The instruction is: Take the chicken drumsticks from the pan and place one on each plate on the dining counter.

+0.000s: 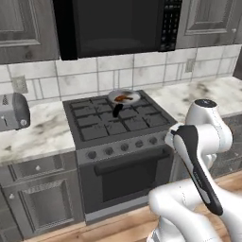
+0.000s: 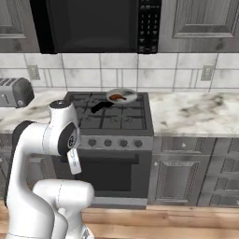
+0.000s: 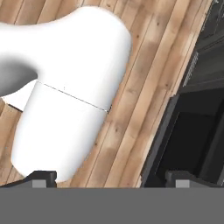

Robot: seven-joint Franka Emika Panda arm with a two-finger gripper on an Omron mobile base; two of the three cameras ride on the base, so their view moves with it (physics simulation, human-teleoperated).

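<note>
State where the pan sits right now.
The pan sits on the stove's rear burner, centre-right in both base views, below the microwave, its black handle pointing forward.

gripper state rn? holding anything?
Gripper: open, fingers wide apart, nothing between them; it points down at the wooden floor by the oven.

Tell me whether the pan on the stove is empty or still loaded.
Loaded: reddish-brown chicken drumsticks lie inside the pan on the stove's rear burner. How many cannot be told.
</note>
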